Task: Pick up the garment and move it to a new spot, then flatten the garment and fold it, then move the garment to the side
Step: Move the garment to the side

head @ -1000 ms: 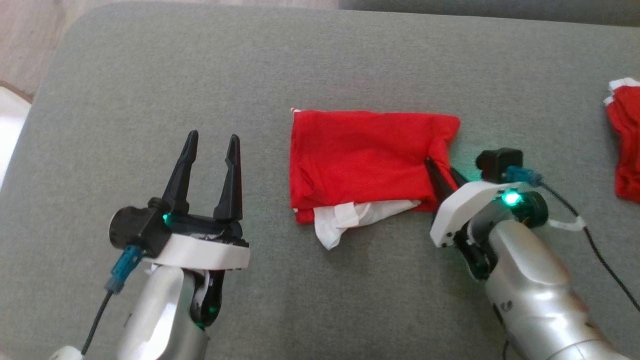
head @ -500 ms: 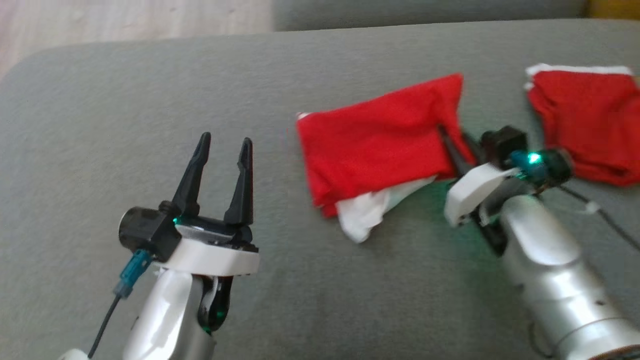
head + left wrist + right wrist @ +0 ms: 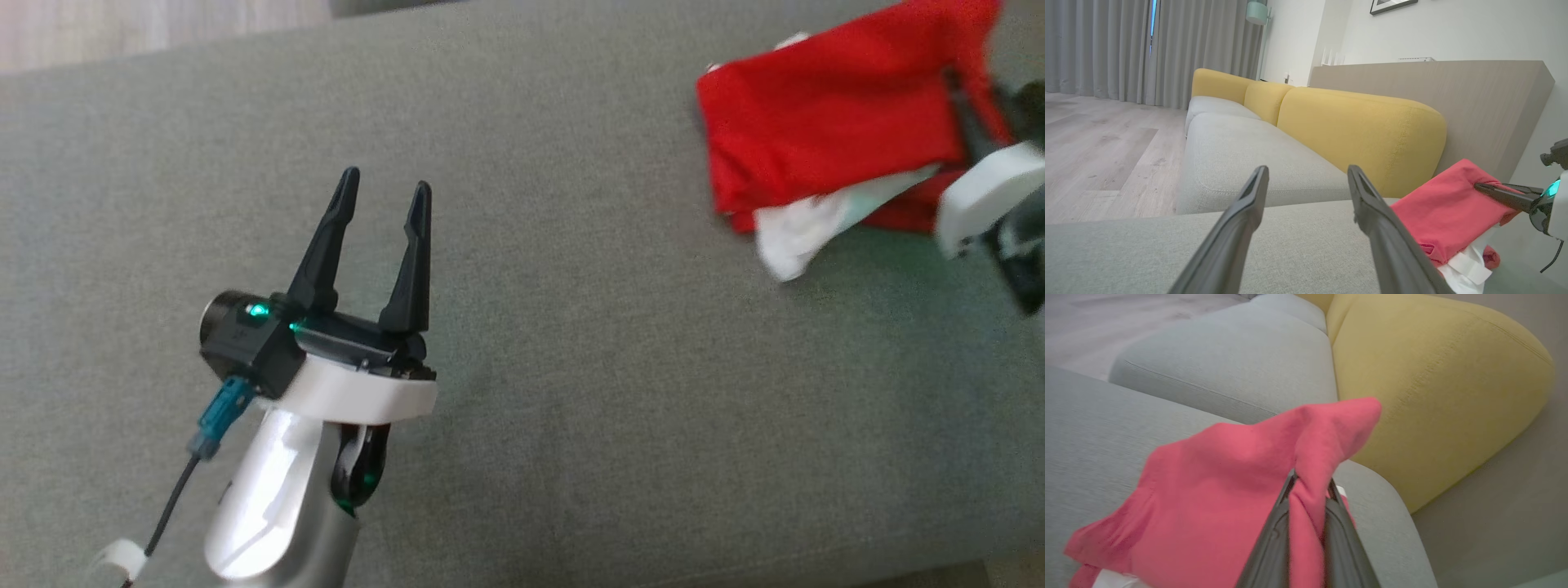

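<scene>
Your right gripper has its two dark fingers drawn close together, pinching a bunched corner of the red garment between them (the cloth wells up above the tips and flops over to one side). In the head view the folded garment lies at the upper right of the grey sofa seat. A white layer pokes out from its lower edge, and the right gripper sits at its right end, partly cut off by the frame. That corner of the view is blurred, so you cannot be sure whether the garment's left end rests on the seat or hangs just clear of it. Your left gripper hovers at the lower left, well apart from the garment, fingers spread wide and holding nothing. From the left wrist, a yellow backrest rises beyond the seat.
</scene>
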Tool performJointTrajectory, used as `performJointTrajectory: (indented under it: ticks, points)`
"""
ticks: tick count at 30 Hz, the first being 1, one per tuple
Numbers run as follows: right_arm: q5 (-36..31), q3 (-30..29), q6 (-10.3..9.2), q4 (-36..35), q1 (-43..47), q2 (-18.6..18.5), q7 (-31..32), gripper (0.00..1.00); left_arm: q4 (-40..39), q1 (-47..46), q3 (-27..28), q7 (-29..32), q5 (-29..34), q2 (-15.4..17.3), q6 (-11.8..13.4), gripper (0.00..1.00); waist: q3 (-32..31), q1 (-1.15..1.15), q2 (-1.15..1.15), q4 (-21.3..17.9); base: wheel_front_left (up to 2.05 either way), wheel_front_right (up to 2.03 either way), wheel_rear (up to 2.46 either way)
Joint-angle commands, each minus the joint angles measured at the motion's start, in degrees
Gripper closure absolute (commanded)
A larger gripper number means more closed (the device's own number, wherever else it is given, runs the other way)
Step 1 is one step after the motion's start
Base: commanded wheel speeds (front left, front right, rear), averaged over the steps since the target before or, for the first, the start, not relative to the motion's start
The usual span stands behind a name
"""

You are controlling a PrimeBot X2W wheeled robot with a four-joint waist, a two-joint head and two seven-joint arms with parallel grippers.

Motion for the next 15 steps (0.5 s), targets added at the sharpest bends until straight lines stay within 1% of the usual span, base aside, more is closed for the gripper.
performJointTrajectory:
  ticks: [1, 7, 9, 13, 14, 15]
  points:
    - [0.2, -0.5, 0.37, -1.6, -2.1, -2.1, 0.5, 1.00, -2.0, -2.6, 1.0, -0.3, 0.3, 0.4, 0.1, 0.00, 1.8, 0.00, 0.00, -0.4, 0.00, 0.00, 0.00]
    - [-1.2, -5.0, 0.37, 1.6, -3.8, -6.8, 1.6, 1.00, -1.6, -4.4, 0.3, -0.3, 0.4, 0.5, 0.1, 0.00, 4.5, 0.00, 0.00, 1.0, 0.00, 0.00, 0.00]
    - [-2.4, -7.0, 0.37, 3.4, -4.3, -7.8, 1.2, 1.00, -1.4, -5.0, 0.1, -0.3, 0.3, 0.8, 0.1, 0.00, 5.4, 0.00, 0.00, 1.8, 0.00, 0.00, 0.00]
    - [-4.2, -9.7, 0.37, 5.3, -4.5, -7.7, 1.0, 1.00, -1.1, -5.6, 0.1, -0.3, 0.1, 1.2, 0.1, 0.00, 6.4, 0.00, 0.00, 2.8, 0.00, 0.00, 0.00]
    - [-4.9, -10.4, 0.37, 5.7, -4.5, -7.6, 0.8, 0.89, -1.1, -5.8, 0.1, -0.3, 0.0, 1.3, 0.1, 0.00, 6.4, 0.00, 0.00, 2.9, 0.00, 0.00, 0.00]
    - [-5.4, -11.1, 0.37, 5.9, -4.6, -7.5, 0.4, 0.00, -1.0, -5.9, 0.2, -0.3, -0.1, 1.4, 0.1, 0.00, 6.5, 0.00, 0.00, 3.1, 0.00, 0.00, 0.00]
